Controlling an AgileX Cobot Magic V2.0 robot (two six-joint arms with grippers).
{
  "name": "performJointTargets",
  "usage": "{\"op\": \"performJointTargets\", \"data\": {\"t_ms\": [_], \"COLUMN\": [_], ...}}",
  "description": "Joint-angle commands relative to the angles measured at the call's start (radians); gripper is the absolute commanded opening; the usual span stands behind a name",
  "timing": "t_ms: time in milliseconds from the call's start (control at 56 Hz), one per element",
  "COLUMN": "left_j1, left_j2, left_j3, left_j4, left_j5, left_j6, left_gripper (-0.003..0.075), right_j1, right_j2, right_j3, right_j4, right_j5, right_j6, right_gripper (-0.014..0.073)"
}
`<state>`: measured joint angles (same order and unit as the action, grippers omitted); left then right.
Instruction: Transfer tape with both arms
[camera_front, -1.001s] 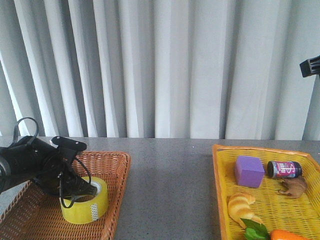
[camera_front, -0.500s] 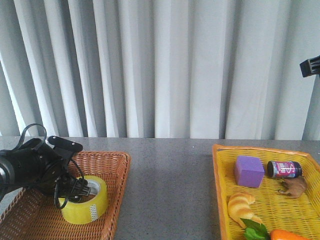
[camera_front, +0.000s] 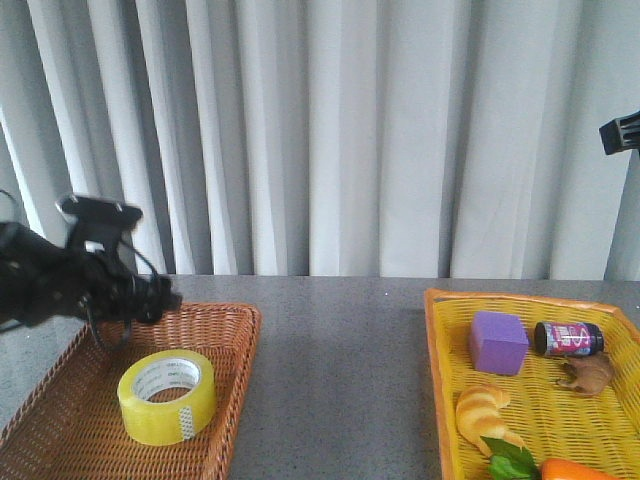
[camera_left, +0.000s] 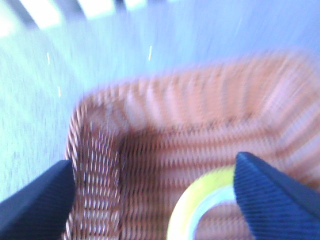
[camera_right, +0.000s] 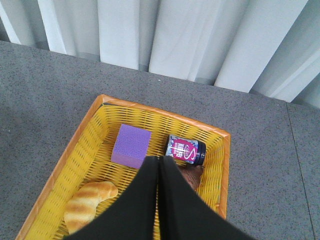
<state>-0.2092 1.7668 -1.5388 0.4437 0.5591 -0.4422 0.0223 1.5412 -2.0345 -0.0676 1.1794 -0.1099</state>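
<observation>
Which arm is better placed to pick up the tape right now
Left. Its open end effector hangs just above the tape in the brown basket. The right end effector is shut, high over the yellow basket on the far side.

The left wrist view is smeared by motion: the brown wicker basket (camera_left: 150, 165) shows only as blurred weave, and the tape (camera_left: 200, 210) is cut off by the frame edge, only an arc of its yellow rim visible. In the front view, the carrot (camera_front: 580, 470) and its leaves are cropped at the lower edge, and the left arm (camera_front: 60, 285) runs off the side. In the right wrist view the closed fingers cover at most a small part of the brown animal figure (camera_right: 192, 175).
</observation>
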Motion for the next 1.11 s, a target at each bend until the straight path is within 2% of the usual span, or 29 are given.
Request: {"op": "performJointTargets", "data": {"t_ms": [0, 125, 357, 697, 1090], "left_j1": [-0.003, -0.003, -0.003, -0.003, -0.003], "left_j2": [-0.125, -0.218, -0.393, -0.566, -0.588], "left_j3": [-0.028, -0.028, -0.028, -0.028, -0.025], "left_j4": [-0.036, -0.052, -0.056, -0.084, -0.084], "left_j5": [-0.092, -0.099, -0.051, -0.010, -0.007], "left_j6": [-0.008, -0.008, -0.006, 0.027, 0.027], "left_gripper": [0.0507, 0.0382, -0.0011, -0.0006, -0.0006], "right_j1": [-0.009, -0.009, -0.009, -0.009, -0.009], "right_j2": [-0.034, -0.034, -0.034, -0.034, -0.034], "right_j3": [-0.027, -0.027, -0.027, -0.027, -0.027], "right_j4": [-0.008, -0.008, -0.008, -0.008, -0.008], "right_j5": [-0.062, -0.062, -0.062, -0.062, -0.062], "right_j6": [-0.001, -0.001, -0.001, -0.001, -0.001], "right_gripper": [-0.0007, -0.0007, -0.0007, -0.0007, -0.0007]}}
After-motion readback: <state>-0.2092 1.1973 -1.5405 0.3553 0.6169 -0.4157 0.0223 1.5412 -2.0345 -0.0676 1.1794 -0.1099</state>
